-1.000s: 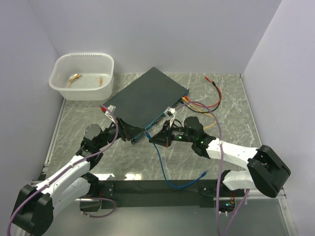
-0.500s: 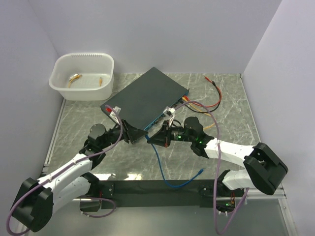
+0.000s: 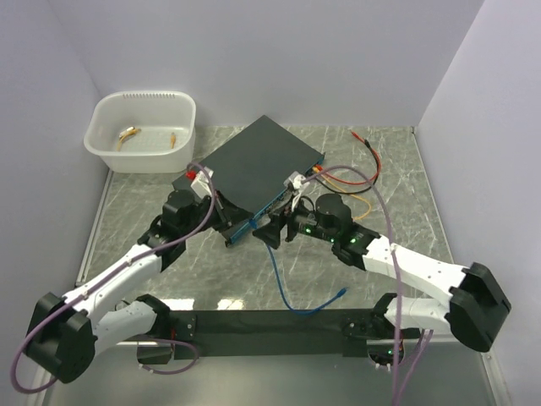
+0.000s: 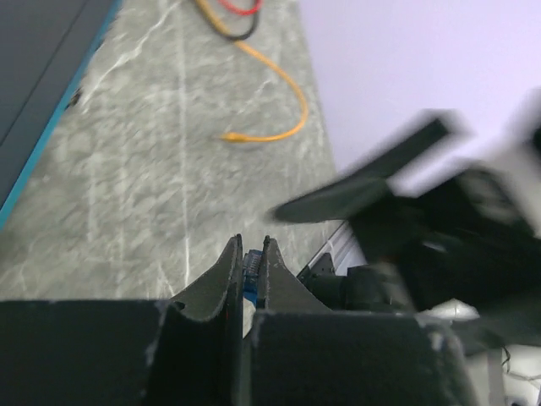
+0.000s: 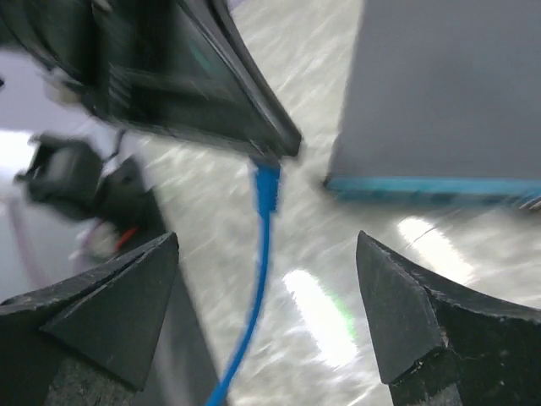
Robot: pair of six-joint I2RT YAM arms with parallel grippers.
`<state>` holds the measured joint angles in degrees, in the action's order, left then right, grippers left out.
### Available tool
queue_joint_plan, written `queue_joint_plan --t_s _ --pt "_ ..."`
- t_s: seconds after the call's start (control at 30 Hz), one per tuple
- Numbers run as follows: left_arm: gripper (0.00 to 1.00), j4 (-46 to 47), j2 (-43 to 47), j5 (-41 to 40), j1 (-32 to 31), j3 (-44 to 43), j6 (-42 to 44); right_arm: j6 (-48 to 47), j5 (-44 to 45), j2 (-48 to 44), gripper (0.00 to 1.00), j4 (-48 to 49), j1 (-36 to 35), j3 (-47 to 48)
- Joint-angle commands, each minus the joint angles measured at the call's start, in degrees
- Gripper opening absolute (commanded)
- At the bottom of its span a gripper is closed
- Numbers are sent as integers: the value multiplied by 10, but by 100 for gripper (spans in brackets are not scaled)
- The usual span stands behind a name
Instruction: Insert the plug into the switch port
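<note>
Marble table first: much as before, white tub off at 10 o'clock, loose orange cable lying out at 2 o'clock. At centre, flat black switch box, skewed, narrow teal face turned toward about 5 o'clock, in roughly the same spot as a second ago. Single switch port in that row too small and blurred to pick out in any view.

Then the real change: a handover, just completed. Right gripper, clamped shut a second ago, now sprung wide, fingers released and holding nothing, blue cable running free through the gap. Left gripper, half open a second ago, now in about the same spot and pinched shut on the plug, a sliver of blue showing between the fingertips in the left wrist view.

Plug's place: hanging off the left fingertips, just beside the teal face toward the 7 o'clock end, apart from it, not in any socket. Cable trailing back toward 6 o'clock.

Meaning for the task, as a judgement: regrasp done, insertion not begun. Left arm now the carrier, right arm free to draw back or steady the box. Still to do: turning the plug's nose square to the face, lining up with one socket, pushing home. Likely risk: narrow pinch, so a twist of the plug on first contact with the face.
</note>
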<state>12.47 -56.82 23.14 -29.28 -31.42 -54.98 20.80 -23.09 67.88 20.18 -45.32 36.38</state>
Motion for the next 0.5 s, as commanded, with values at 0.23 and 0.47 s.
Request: queue_joint_plan --t_s 0.23,0.47 --pt "1 -92 -70 -15 0 -65 -36 -159 260 -6 54 -171 -72 126" --pt "1 -104 -80 -21 0 -75 -24 -161 255 45 43 -191 -92 166"
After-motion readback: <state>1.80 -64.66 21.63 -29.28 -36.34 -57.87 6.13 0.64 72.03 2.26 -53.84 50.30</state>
